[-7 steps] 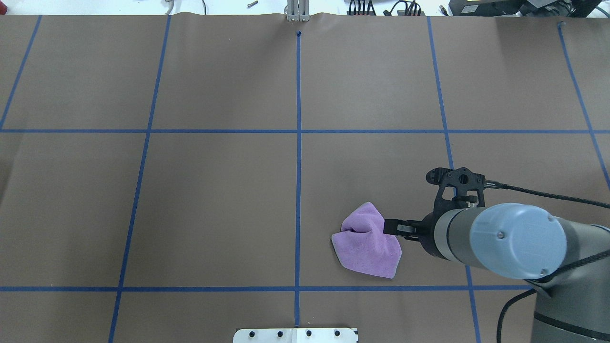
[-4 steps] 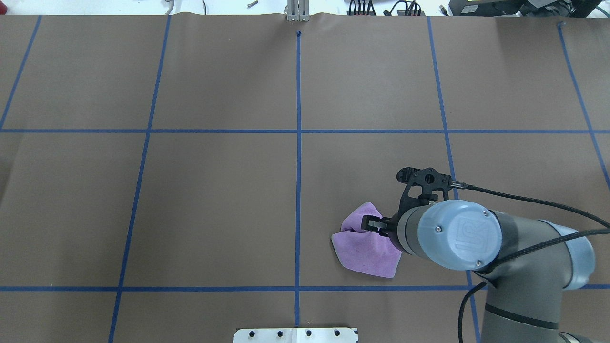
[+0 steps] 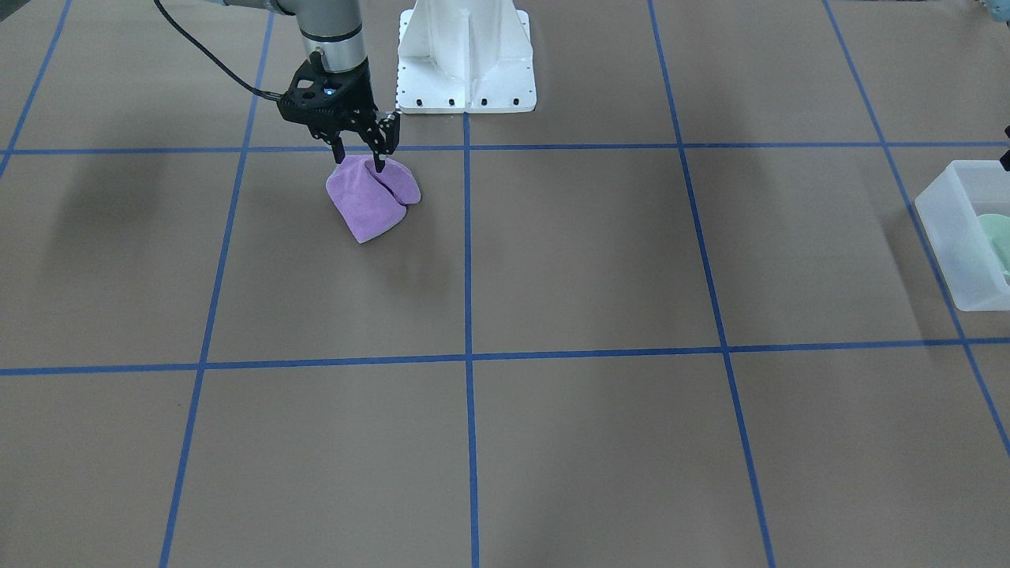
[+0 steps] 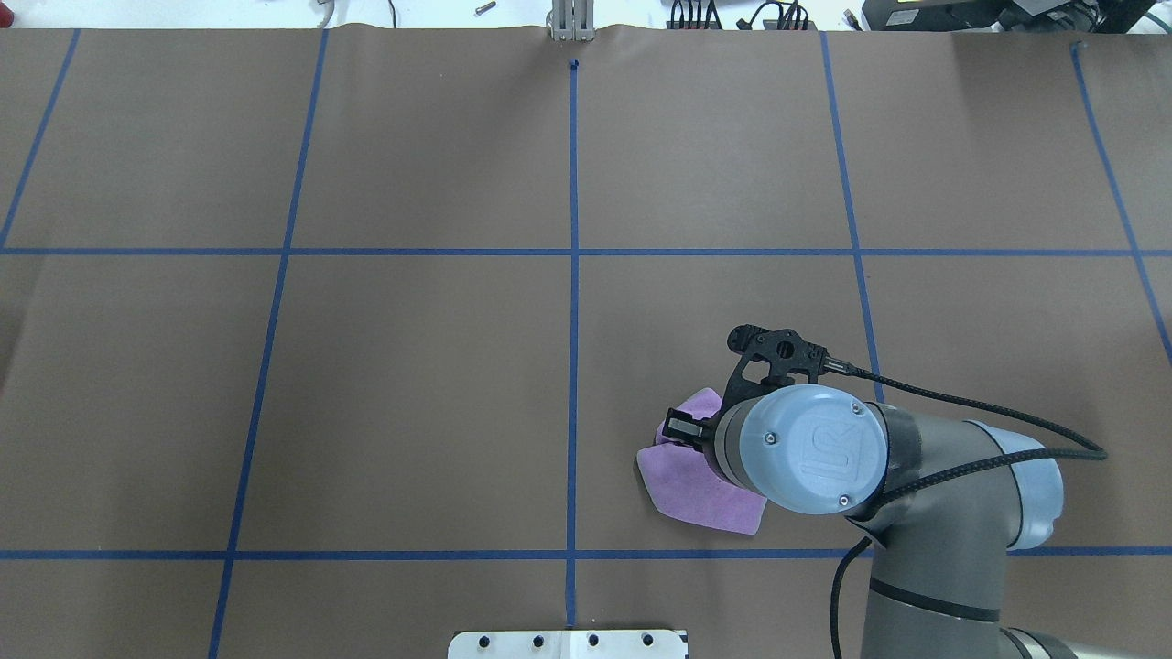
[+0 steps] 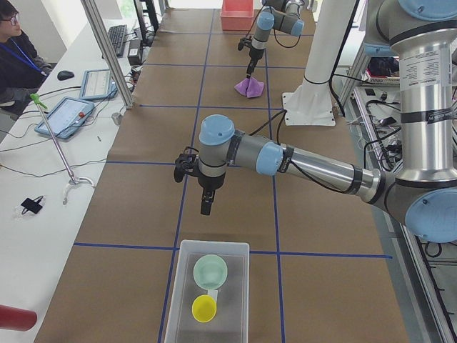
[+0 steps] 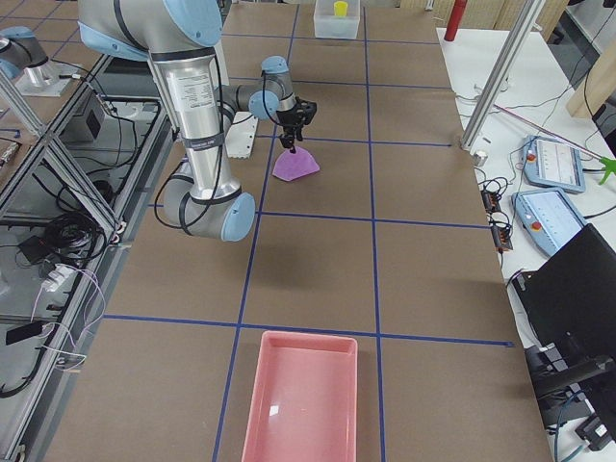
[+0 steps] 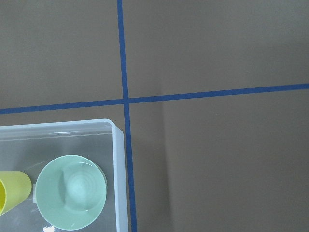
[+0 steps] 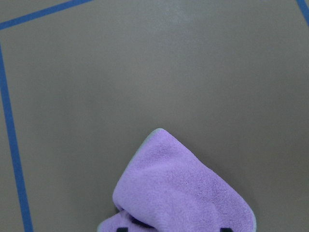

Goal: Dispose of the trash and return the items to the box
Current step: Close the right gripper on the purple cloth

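A crumpled purple cloth lies on the brown table near the robot's base. My right gripper points down onto its upper fold, open, with one fingertip on each side of the raised fabric. The frosted box stands at the table's left end. It holds the mint-green bowl and a yellow cup. My left gripper hangs just short of the box; it is open. No trash shows.
A pink tray sits at the table's right end. The white robot base stands behind the cloth. A person sits at a side desk with tablets and cables. Blue tape lines grid the table.
The right arm swung left and brought its gripper from the cloth's right edge to over its upper fold. The cloth has not shifted.
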